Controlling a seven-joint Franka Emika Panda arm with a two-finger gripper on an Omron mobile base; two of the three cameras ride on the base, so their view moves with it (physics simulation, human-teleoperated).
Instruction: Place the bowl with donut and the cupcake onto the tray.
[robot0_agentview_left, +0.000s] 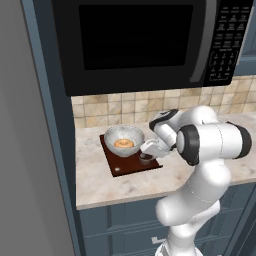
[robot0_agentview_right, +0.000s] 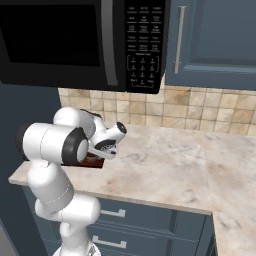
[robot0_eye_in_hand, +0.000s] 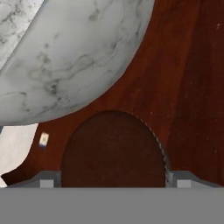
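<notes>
The dark reddish-brown tray (robot0_agentview_left: 123, 165) lies on the counter under the microwave. On its far end stands the grey-white bowl (robot0_agentview_left: 123, 135) with the orange donut (robot0_agentview_left: 123, 143) inside. The dark chocolate cupcake (robot0_agentview_left: 145, 158) rests on the tray to the right of the bowl. My gripper (robot0_agentview_left: 146, 154) is low over it. In the hand view the cupcake (robot0_eye_in_hand: 113, 148) fills the gap between my fingertips (robot0_eye_in_hand: 49, 181), and both pads touch its wrapper. The bowl's wall (robot0_eye_in_hand: 74, 57) curves just beyond it, over the tray (robot0_eye_in_hand: 183, 87).
A black microwave (robot0_agentview_left: 135, 40) hangs low over the counter (robot0_agentview_left: 95, 180). A tall dark cabinet side (robot0_agentview_left: 50, 150) closes off the left. The tiled wall (robot0_agentview_left: 100, 110) is right behind the tray. Open marble counter (robot0_agentview_right: 170, 160) stretches to the right.
</notes>
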